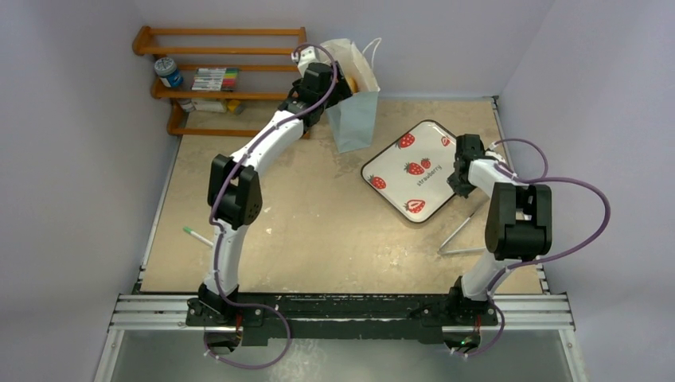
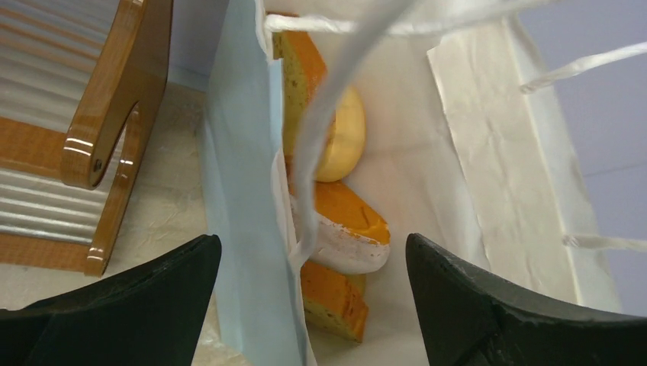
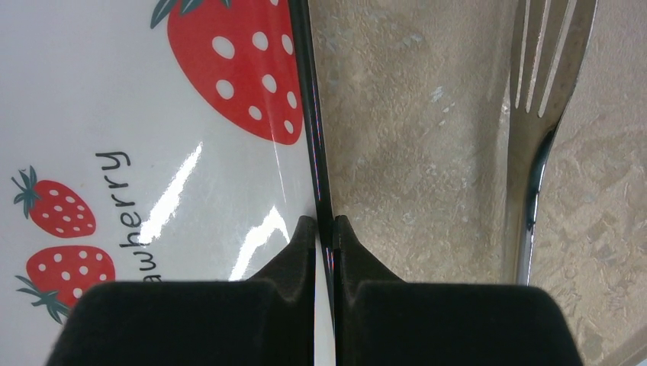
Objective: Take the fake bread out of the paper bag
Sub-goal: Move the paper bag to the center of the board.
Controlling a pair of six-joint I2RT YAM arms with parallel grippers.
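The light blue paper bag (image 1: 353, 115) stands upright at the back of the table. My left gripper (image 1: 341, 82) hovers over its mouth, open; its jaws straddle the bag's left wall (image 2: 243, 198), one outside and one inside. Inside the bag lie the fake bread pieces: a pale roll with orange centre (image 2: 347, 226), a golden-brown slice (image 2: 333, 300) under it, a tan rounded piece (image 2: 343, 139) and another slice (image 2: 299, 72) behind a white cord handle (image 2: 320, 130). My right gripper (image 3: 326, 229) is shut on the dark rim (image 3: 311, 145) of the strawberry-print tray (image 1: 414, 169).
A wooden rack (image 1: 223, 76) with a jar and markers stands at the back left, close beside the bag; it also shows in the left wrist view (image 2: 114, 114). A metal fork (image 3: 538, 114) lies just right of the tray. A green-tipped pen (image 1: 197, 235) lies at the left.
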